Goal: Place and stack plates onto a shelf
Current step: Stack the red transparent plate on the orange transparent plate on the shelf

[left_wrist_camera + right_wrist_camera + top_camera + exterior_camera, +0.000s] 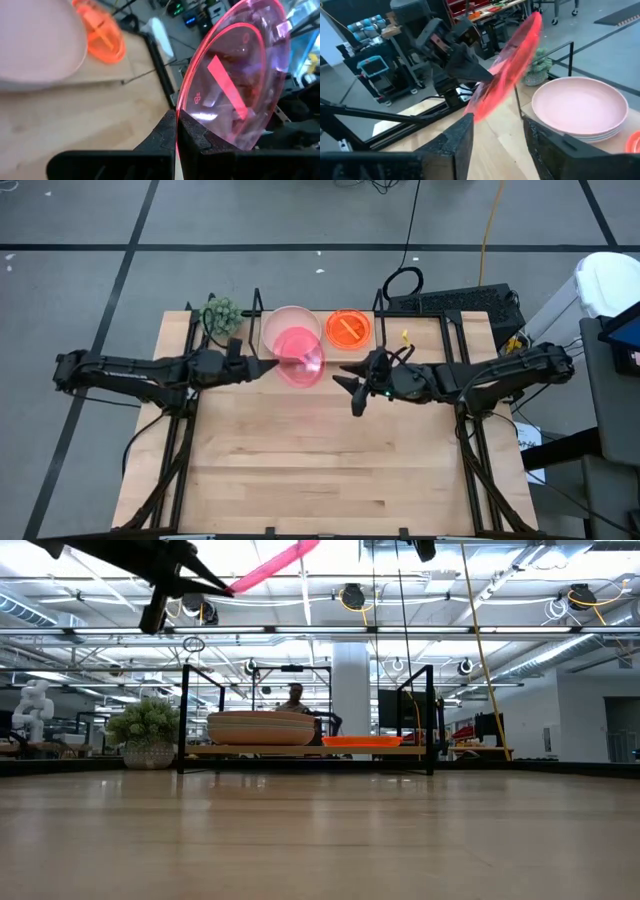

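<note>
The left gripper (262, 366) pinches a neon pink plate (300, 356) by its very rim, tilted and held high off the table; the risk I see is that thin edge hold slipping, so the plate twists out and drops onto the pale pink stack (288, 323) below, or knocks it askew on the shelf (385, 330). A steep tilt at release could also leave it leaning rather than flat. The stack sits on the shelf at about twelve o'clock on the table, the orange plate (348, 327) just at its three o'clock. The right gripper (352, 390) hangs at the pink plate's four o'clock, fingers parted, holding and touching nothing; a swing toward nine o'clock could clip the plate.
</note>
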Available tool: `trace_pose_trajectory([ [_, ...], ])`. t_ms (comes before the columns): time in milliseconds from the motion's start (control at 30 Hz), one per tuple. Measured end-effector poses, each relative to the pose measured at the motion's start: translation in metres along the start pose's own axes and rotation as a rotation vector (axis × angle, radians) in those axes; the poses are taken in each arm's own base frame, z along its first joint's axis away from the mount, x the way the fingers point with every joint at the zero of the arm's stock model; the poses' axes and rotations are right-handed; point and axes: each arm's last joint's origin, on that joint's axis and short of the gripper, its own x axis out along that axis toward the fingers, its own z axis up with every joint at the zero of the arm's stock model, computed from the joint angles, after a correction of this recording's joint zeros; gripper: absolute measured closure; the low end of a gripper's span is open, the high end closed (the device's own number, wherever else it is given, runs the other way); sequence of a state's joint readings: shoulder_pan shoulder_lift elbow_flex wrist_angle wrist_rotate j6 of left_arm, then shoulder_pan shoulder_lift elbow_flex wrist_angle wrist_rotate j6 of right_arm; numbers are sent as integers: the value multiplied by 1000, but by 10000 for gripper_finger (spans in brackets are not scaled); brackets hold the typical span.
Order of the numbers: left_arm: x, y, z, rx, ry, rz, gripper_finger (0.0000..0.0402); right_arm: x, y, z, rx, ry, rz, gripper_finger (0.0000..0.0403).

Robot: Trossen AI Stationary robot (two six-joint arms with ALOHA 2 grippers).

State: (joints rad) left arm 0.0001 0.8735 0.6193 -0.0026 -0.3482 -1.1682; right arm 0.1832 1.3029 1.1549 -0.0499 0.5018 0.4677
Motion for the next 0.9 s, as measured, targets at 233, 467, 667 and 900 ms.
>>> trace_pose_trajectory([
  [233, 7, -1, -2, 134, -52, 13, 398, 3, -4, -3, 19, 34, -23, 297],
  [467, 24, 2, -9, 232, -63, 36, 398, 7, -13, -8, 130, 56, -39, 313],
  [667, 39, 9, -18, 279, -36, 81, 398, 12, -23, -28, 246, 94, -81, 313],
  [900, 43, 9, -20, 280, -39, 75, 398, 13, -28, -40, 259, 118, -99, 313],
])
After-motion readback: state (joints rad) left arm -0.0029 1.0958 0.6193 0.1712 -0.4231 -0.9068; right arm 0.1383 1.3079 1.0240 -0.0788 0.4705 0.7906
